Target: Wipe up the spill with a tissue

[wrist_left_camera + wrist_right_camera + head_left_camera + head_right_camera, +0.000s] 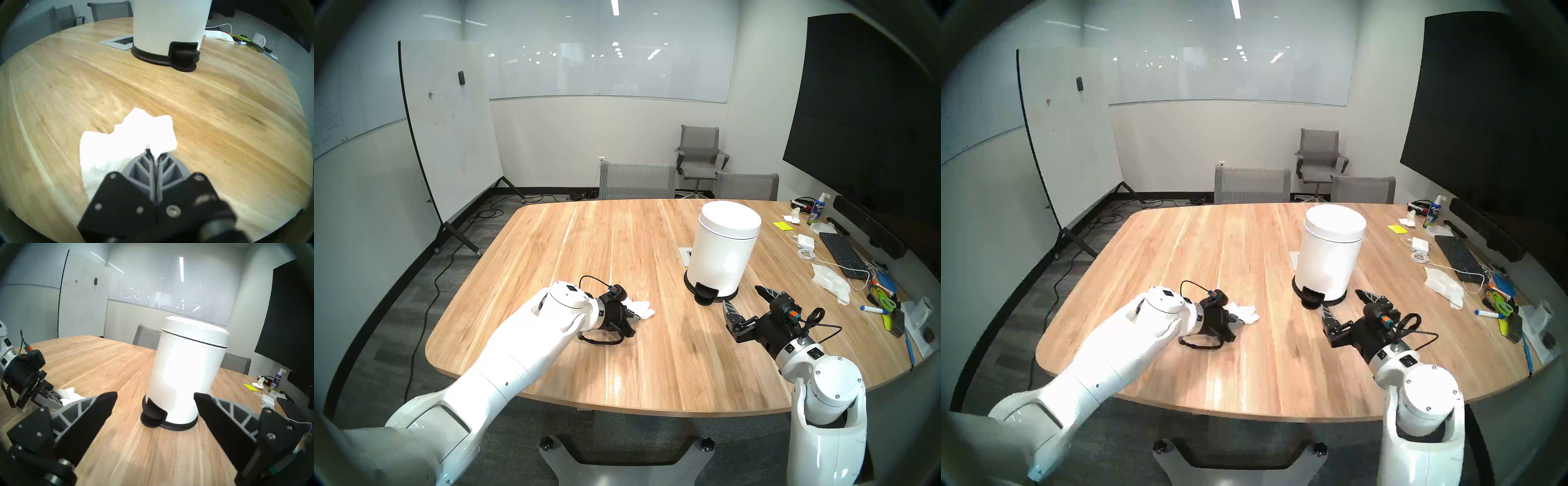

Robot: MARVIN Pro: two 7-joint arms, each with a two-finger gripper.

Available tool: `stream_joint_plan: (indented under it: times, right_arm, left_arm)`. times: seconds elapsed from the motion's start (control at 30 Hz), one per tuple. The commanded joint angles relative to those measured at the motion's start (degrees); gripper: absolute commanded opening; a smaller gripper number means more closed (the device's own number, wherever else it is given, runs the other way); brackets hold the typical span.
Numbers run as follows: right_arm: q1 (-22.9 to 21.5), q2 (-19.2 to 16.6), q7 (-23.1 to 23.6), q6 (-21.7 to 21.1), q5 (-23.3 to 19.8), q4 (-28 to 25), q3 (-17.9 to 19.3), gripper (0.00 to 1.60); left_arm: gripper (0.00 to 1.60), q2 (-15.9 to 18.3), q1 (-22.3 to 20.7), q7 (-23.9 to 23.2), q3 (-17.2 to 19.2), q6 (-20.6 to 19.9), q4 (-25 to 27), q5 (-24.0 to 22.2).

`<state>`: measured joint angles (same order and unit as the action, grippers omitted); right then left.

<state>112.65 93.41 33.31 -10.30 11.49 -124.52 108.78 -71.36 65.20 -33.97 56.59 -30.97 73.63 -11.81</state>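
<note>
A crumpled white tissue lies on the wooden table, left of centre. My left gripper is low over the table and shut on the tissue's near edge. In the left wrist view the tissue spreads ahead and to the left of the closed fingers. The spill is hidden; no dark blot shows on the wood around the tissue. My right gripper stands open and empty, just in front of the white pedal bin.
The bin's black pedal faces me. A grey power plate is set into the table behind it. Along the right edge lie a keyboard, loose tissues, a charger, pens and a spray bottle. Chairs stand at the far side.
</note>
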Motion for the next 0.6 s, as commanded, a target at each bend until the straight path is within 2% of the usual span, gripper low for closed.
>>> stream_joint_plan:
  times: [0.0,0.57]
  right_arm:
    - [-0.2,0.0,0.0,0.1,0.0,-1.2,-0.1,1.6]
    - [-0.2,0.0,0.0,0.1,0.0,-1.2,-0.1,1.6]
  left_arm:
    - [0.0,-0.6,-1.0,0.5,0.8,0.3,-1.8,-0.3]
    - [0.0,1.7,-1.5,-1.3,3.0,1.7,-4.3,-1.4]
